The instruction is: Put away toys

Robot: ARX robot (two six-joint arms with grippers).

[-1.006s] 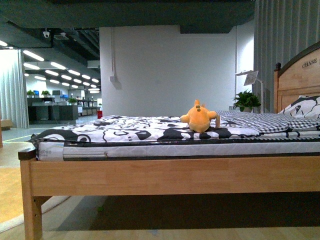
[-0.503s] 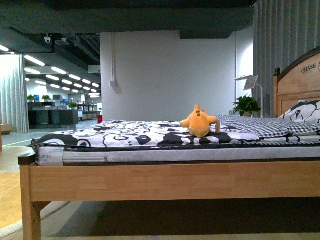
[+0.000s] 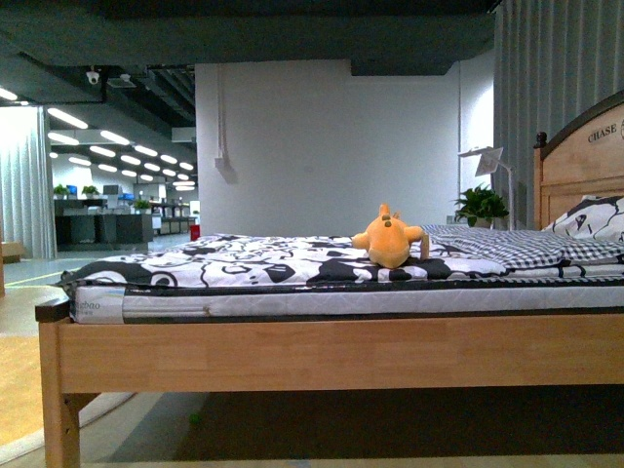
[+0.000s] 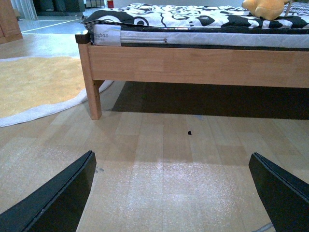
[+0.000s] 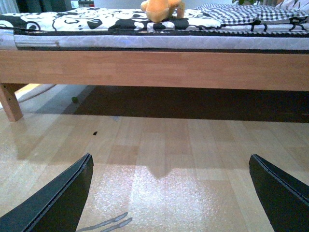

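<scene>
Soft yellow-orange plush animal (image 3: 390,239), rounded, with a small pointed ear on top and stubby limbs sticking out sideways. Lies slumped on the black-and-white patterned bed cover (image 3: 244,261), touched by nothing. Sits well beyond and higher than the spread jaws of the left gripper (image 4: 171,162) and likewise of the right gripper (image 5: 171,162).

Approach: floor (image 4: 159,164) before bed open | bed leg (image 4: 94,99) at left corner | wooden side rail (image 3: 331,351) and mattress (image 3: 341,300) edge bar low reach | over plush toy (image 3: 390,237): open above and on near side | checked blanket (image 3: 497,244) just beside on right, headboard (image 3: 580,161) well beyond.
</scene>
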